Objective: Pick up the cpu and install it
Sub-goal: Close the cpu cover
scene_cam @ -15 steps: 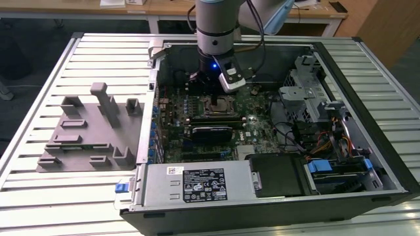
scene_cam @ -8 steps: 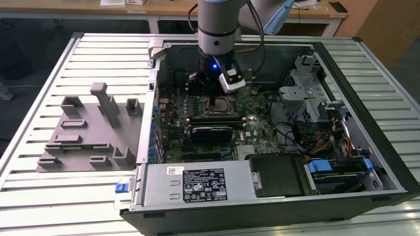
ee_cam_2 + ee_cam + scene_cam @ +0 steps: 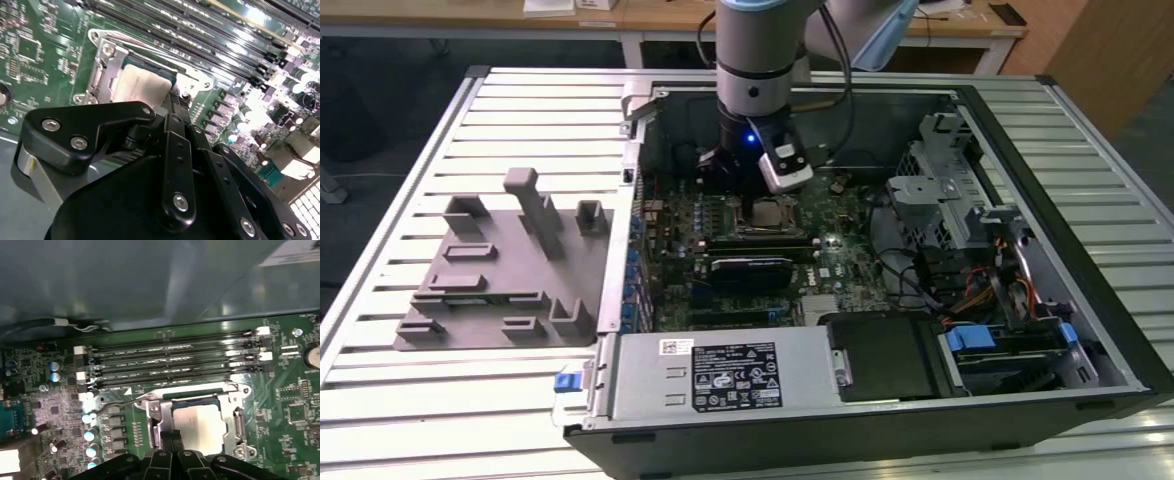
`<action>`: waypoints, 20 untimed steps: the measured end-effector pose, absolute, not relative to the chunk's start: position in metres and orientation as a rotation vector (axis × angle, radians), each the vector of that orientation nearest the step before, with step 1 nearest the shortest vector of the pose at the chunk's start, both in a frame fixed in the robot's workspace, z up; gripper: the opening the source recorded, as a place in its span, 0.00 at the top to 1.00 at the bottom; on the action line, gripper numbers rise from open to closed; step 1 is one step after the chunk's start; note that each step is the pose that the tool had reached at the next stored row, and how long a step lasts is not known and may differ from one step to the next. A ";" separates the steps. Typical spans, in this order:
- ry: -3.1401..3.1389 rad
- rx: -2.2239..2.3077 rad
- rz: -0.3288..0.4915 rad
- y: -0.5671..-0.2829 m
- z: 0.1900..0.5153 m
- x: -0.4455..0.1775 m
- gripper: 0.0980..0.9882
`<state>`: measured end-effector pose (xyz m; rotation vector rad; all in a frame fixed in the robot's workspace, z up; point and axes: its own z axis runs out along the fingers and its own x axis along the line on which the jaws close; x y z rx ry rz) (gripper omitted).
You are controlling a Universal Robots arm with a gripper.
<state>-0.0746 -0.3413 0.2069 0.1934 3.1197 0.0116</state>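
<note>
The cpu (image 3: 202, 426) is a pale silver square lying flat inside the metal socket frame (image 3: 235, 422) on the green motherboard (image 3: 290, 410). In the second wrist view the cpu (image 3: 141, 87) shows just beyond my black fingers (image 3: 176, 107). My gripper (image 3: 170, 440) hovers low over one edge of the cpu, its two fingers pressed together with nothing between them. In the exterior view the arm reaches straight down into the open computer case, and the gripper (image 3: 766, 196) hangs right above the socket (image 3: 769, 216).
Four long memory slots (image 3: 175, 360) run beside the socket, and the socket lever (image 3: 117, 405) sticks out toward a row of capacitors (image 3: 90, 435). A grey moulded fixture (image 3: 494, 270) lies on the slatted table. The power supply (image 3: 720, 375) and drive cage (image 3: 947, 200) crowd the case.
</note>
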 end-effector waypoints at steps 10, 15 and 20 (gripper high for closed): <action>3.121 0.194 0.064 -0.341 0.201 -0.080 0.99; 3.121 0.194 0.064 -0.342 0.199 -0.080 0.99; 3.121 0.194 0.064 -0.341 0.198 -0.080 0.99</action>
